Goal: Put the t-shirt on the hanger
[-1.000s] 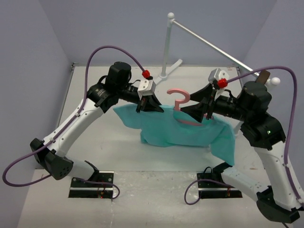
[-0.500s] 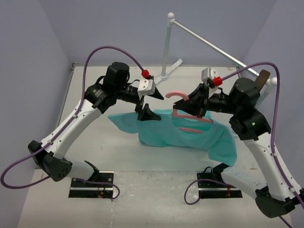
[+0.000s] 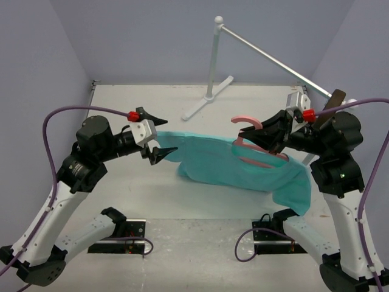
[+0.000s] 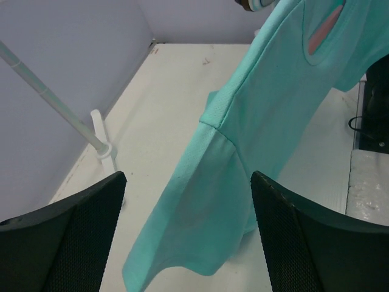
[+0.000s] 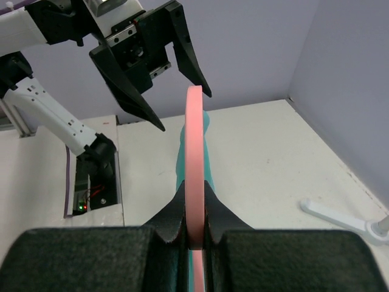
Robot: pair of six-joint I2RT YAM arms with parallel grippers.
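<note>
While t-shirt [image 3: 231, 165] half-hides the hanger [image 5: 194, 152], right gripper [image 5: 195, 214] clamps it; left gripper [image 3: 169, 134] gapes empty.

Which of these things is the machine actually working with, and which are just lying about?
In the job:
- pink hanger, clamped in the right hand
- teal t-shirt, hanging from it
- left hand, open beside the sleeve

Lying about:
- metal rail on its white stand
- brown piece at the rail's right end
</note>
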